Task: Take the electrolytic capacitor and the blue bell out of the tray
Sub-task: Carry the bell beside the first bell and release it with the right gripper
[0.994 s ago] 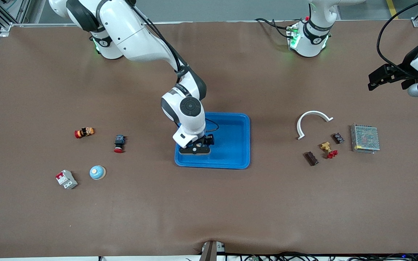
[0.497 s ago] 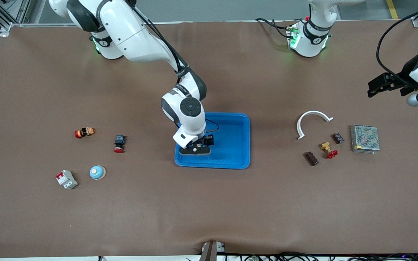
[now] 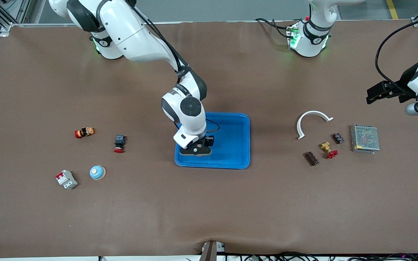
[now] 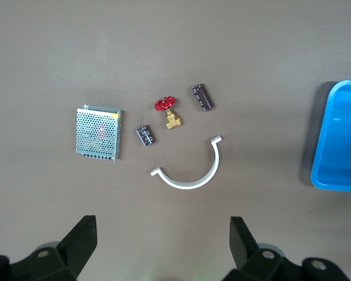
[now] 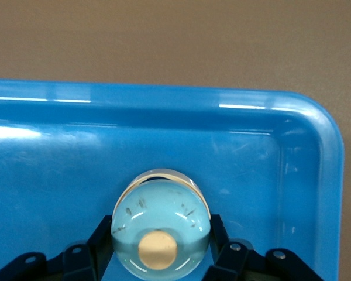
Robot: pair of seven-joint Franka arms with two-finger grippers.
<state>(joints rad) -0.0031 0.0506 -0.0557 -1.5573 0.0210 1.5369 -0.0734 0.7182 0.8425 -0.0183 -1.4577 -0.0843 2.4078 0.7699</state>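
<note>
Brown desk, shallow bright-blue plastic tray (image 3: 230, 145) at frame centre: the right gripper (image 5: 161, 249), wide open a second ago, has just clamped its jaws on the pale-blue domed bell (image 5: 161, 225) in the tray's lower-left corner. Release looks next. The left gripper (image 4: 164, 246) waits open, upper right, over bare desk.

The right gripper (image 3: 196, 149), low in the tray (image 3: 230, 143), now has its fingers drawn in against the blue bell (image 5: 161, 225), apparently gripping it. The left gripper (image 3: 377, 92) sits lower in the front view than before.
</note>
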